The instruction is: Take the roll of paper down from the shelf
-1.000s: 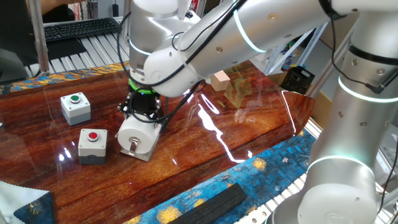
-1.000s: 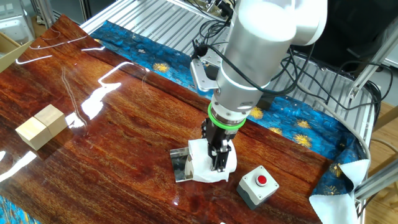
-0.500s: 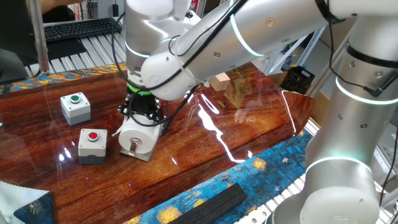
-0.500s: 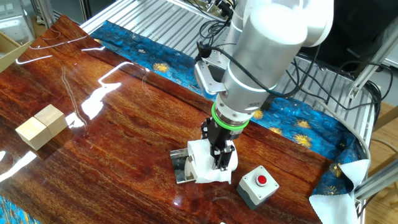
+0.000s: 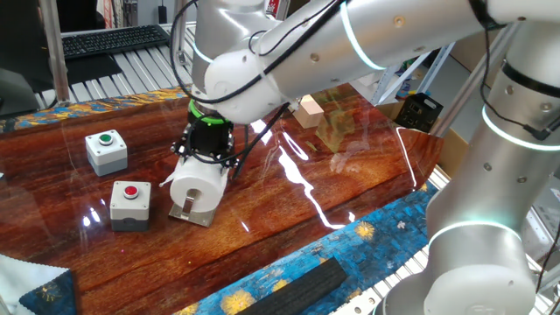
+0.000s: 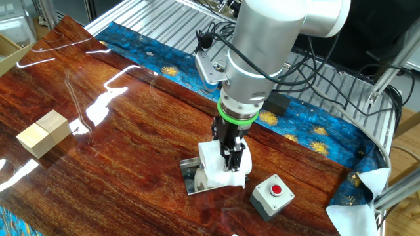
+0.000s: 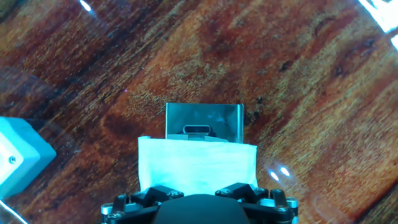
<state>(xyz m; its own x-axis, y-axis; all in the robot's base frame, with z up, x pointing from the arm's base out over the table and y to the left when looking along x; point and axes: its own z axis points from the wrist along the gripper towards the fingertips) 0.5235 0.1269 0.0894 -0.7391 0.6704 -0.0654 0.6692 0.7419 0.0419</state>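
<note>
My own fingers were mostly hidden: in the hand view only the dark base of my gripper (image 7: 199, 205) showed at the bottom edge, and the fingertips were lost against the roll of paper (image 7: 198, 163), so I could not make out exactly where they met it. From one fixed view my gripper (image 5: 205, 160) stood directly over the roll of paper (image 5: 195, 181), its black fingers clenched down on the upper part of the white roll; from the other fixed view my gripper (image 6: 231, 149) pressed into the roll of paper (image 6: 223, 166) from above. The shelf (image 7: 204, 121) showed past the roll's far end as a shiny metal plate with a slot in it, its near part covered by the paper. In one fixed view the shelf (image 5: 190, 212) lay flat on the wooden table (image 5: 289, 201) under the roll, though I could not tell whether the roll touched it or sat just clear.
</note>
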